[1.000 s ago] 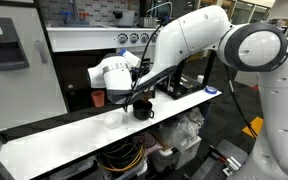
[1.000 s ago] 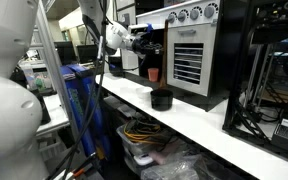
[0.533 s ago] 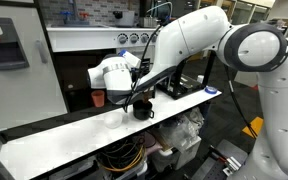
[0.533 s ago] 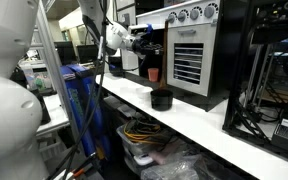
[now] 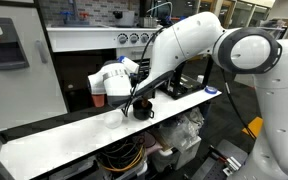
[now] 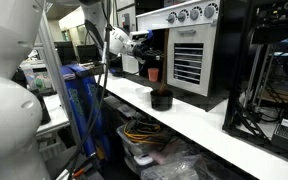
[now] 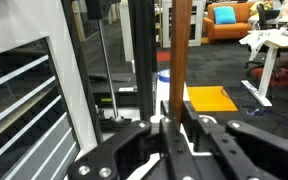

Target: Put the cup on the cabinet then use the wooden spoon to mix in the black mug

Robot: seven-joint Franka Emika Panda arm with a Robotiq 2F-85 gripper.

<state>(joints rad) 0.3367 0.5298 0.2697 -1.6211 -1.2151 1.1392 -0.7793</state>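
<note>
Two fingers of the end effector [image 7: 174, 124] pinched almost shut on the wooden spoon [image 7: 181, 60], gripped by its handle. Long axis of the spoon vertical in the wrist view, rising from the fingers at lower centre straight to the top edge, just right of the middle; which end points up not visible. Spoon visible in both exterior views. End effector held in the air above the white tabletop [image 5: 54, 140], apart from everything on it. Lower right of the white wrist, near frame centre, the black mug [image 5: 142, 109], upright on the tabletop. Up and left of the mug, the orange-red cup [image 5: 98, 97], upright on the dark ledge of the cabinet [image 5: 79, 38], behind the tabletop's far edge.
</note>
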